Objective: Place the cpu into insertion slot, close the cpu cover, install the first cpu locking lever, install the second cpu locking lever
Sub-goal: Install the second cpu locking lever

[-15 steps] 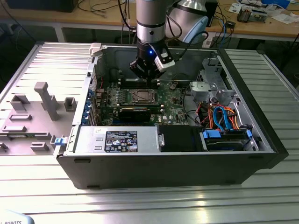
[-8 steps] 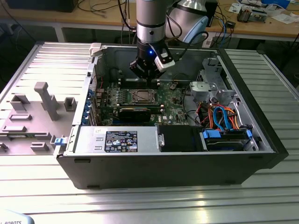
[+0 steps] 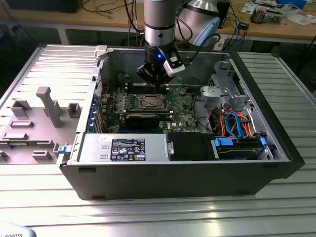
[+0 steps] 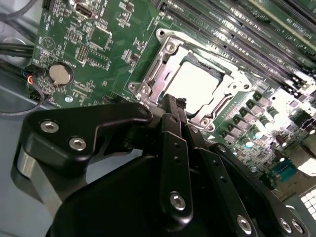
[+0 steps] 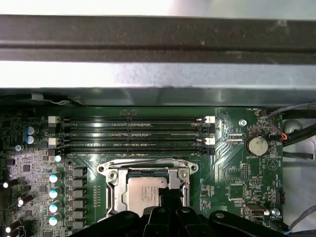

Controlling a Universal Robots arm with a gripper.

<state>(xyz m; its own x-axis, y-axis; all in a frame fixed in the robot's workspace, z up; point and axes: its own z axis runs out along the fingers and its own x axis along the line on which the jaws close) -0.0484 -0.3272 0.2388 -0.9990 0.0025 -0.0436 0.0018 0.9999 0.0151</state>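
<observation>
An open computer case (image 3: 276, 148) lies on its side at the centre of the exterior view, on a ribbed metal table (image 3: 148, 217); a grey moulded fixture tray (image 3: 34, 123) sits at the exterior view's left; the robot arm (image 3: 159, 24) comes down from the top centre of the frame into the case; the green circuit board (image 3: 180, 106) spreads across the case floor, with a black graphics card (image 3: 143, 119) along its near edge; the gripper (image 3: 157, 81) hangs just above the insertion slot (image 3: 149, 102), which lies at the frame's centre; in the second wrist view the gripper (image 4: 174, 104) has its black fingers (image 4: 173, 143) drawn together to a narrow tip, holding nothing, right at the slot's edge; the cpu cover (image 5: 148, 170) lies down flat around the chip in the first wrist view, at the lower centre; the cpu (image 5: 143, 192) sits in the slot, its silvery top showing through the cover's window; a round coin cell (image 5: 257, 145) sits on the board at the right of that frame.
</observation>
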